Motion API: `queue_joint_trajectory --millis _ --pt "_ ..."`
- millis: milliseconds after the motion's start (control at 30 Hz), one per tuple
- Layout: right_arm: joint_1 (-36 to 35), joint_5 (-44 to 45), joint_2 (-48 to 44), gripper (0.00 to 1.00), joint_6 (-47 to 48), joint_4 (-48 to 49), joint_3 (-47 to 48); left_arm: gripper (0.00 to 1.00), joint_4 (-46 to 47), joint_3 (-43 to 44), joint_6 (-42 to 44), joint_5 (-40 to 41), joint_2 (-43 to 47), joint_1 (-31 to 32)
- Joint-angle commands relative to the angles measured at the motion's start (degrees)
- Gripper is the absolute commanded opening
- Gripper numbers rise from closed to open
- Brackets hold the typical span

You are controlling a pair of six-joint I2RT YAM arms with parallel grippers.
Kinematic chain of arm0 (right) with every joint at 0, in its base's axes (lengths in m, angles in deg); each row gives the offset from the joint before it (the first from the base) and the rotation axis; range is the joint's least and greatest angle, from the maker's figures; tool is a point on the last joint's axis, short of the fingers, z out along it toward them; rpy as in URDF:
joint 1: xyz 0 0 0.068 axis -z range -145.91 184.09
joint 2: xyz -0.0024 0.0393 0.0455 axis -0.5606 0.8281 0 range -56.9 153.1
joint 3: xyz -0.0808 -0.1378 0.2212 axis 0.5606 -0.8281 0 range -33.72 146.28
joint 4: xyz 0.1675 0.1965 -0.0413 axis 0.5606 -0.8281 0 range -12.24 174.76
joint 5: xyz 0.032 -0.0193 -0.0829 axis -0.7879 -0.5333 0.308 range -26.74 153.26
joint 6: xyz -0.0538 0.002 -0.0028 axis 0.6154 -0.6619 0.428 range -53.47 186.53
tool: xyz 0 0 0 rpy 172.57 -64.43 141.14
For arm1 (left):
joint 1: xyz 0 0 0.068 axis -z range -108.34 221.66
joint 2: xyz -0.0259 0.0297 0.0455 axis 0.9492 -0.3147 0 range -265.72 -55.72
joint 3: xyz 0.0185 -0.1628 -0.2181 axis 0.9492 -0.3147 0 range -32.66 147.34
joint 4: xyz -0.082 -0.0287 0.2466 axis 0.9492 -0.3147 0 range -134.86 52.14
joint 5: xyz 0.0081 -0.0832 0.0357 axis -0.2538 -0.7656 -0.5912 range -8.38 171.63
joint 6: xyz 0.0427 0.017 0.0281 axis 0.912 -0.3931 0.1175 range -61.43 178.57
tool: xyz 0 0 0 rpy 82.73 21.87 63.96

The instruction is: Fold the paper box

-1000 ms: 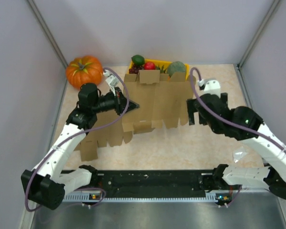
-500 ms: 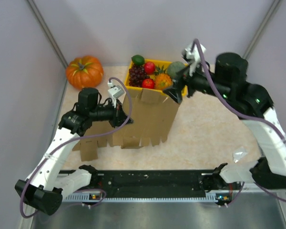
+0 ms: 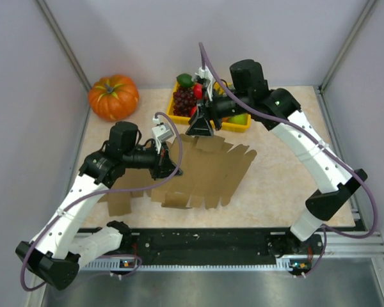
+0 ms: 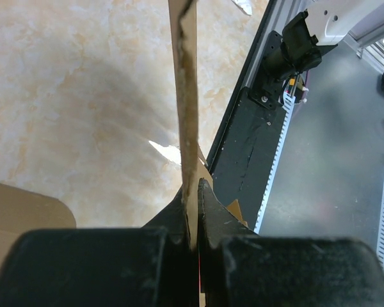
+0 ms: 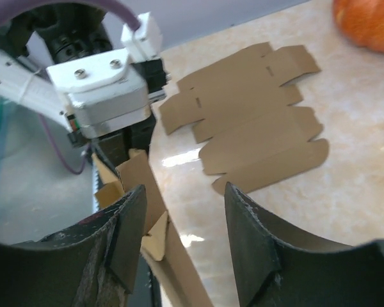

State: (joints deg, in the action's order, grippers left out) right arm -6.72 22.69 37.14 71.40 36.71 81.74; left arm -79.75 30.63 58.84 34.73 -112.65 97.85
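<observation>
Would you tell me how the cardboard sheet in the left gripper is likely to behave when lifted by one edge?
The cardboard sheet looks thin, seen edge-on in the shut left gripper, so it is probably light and floppy. Its creases and cut flaps suggest it may sag or fold along them.

Bright, even overhead light. White glare on the table [image 4: 165, 148]; soft shadow beside the cardboard [image 4: 187, 96]. Close fingers [image 5: 259, 256] blur in wrist views.

Left gripper [image 3: 171, 169] holds the paper box [image 3: 211, 171] by its left edge; right gripper [image 3: 201, 126] at its top flap.
</observation>
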Motion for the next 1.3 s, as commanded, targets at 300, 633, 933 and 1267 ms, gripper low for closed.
queue_joint_trajectory --millis 300,633,933,1267 --pt "3.7 -5.5 -10.1 0.75 -4.4 3.3 -4.5 0.0 0.3 2.7 2.3 -0.3 -1.3 0.3" --pt "-0.8 -5.2 -2.6 0.66 -2.5 3.4 -1.4 0.0 0.2 4.0 2.3 -2.0 -1.3 1.1" --pt "-3.7 -1.2 -1.5 0.16 -4.0 3.8 -3.5 0.0 0.6 4.8 1.9 -1.3 0.2 1.1" --pt "9.5 21.5 -18.2 0.0 -49.4 11.5 -19.1 0.99 21.1 -4.1 -23.5 33.0 20.5 0.0"
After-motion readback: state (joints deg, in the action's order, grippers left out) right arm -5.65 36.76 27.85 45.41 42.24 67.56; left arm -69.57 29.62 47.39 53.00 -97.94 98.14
